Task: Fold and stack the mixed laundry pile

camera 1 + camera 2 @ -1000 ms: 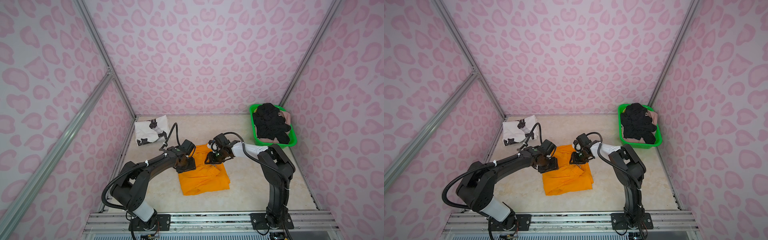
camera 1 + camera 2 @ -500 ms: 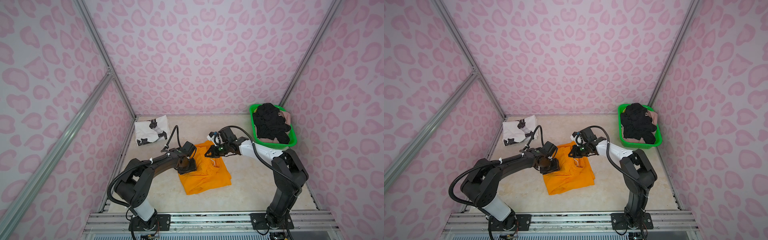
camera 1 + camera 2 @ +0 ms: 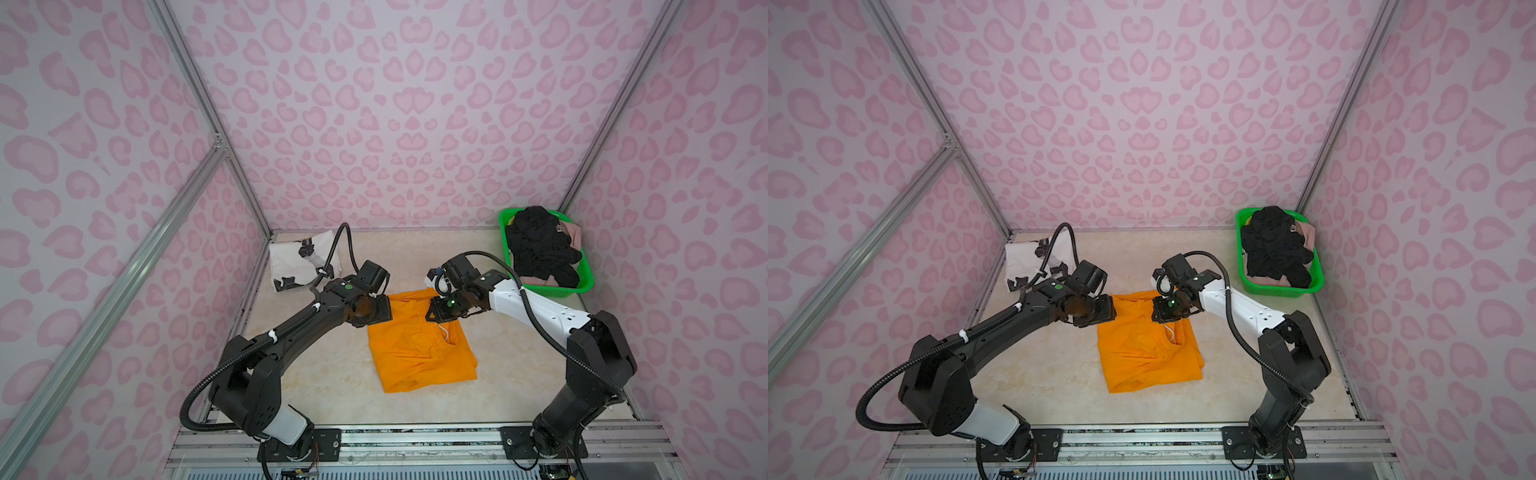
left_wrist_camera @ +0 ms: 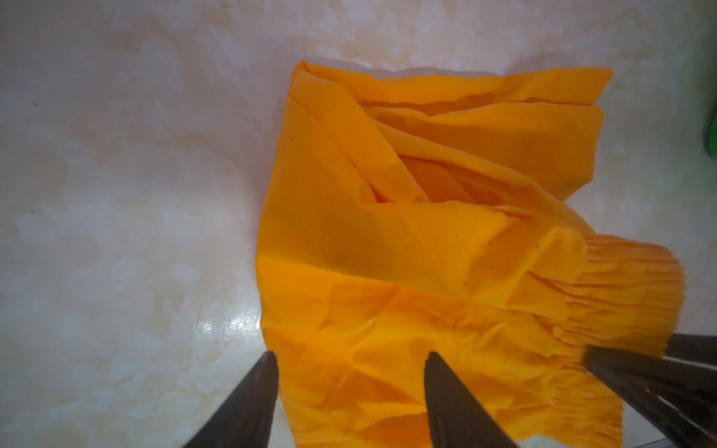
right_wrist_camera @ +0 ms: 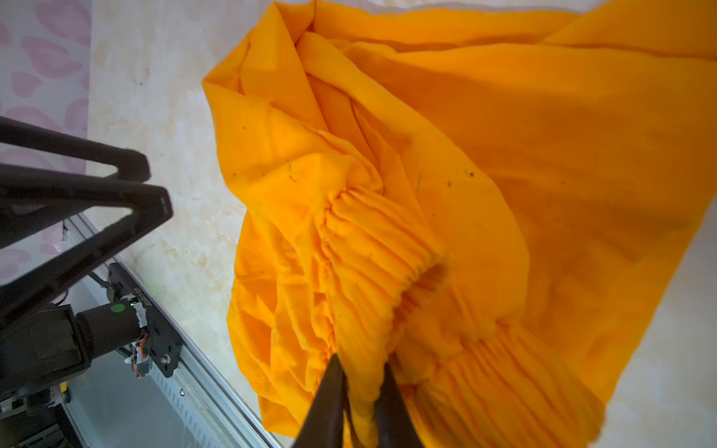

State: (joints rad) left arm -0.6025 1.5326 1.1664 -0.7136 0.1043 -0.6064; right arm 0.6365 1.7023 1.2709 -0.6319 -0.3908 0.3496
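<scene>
Shorts lie flat on the table between the two arms. Their gathered waistband is on the right side, by the right gripper. Both grippers sit at the far edge. The right gripper is pinched on a gathered fold of waistband, raising it slightly off the table. The left gripper has its jaws apart, straddling the cloth's plain left edge: one finger over bare table, one over cloth, nothing gripped. The cloth thus lies just ahead of and under the left jaws, and the fold probably waits on them closing there. Beyond, a T-shirt lies in the far left corner. Far right, a basket holds a black piece and a beige piece.
</scene>
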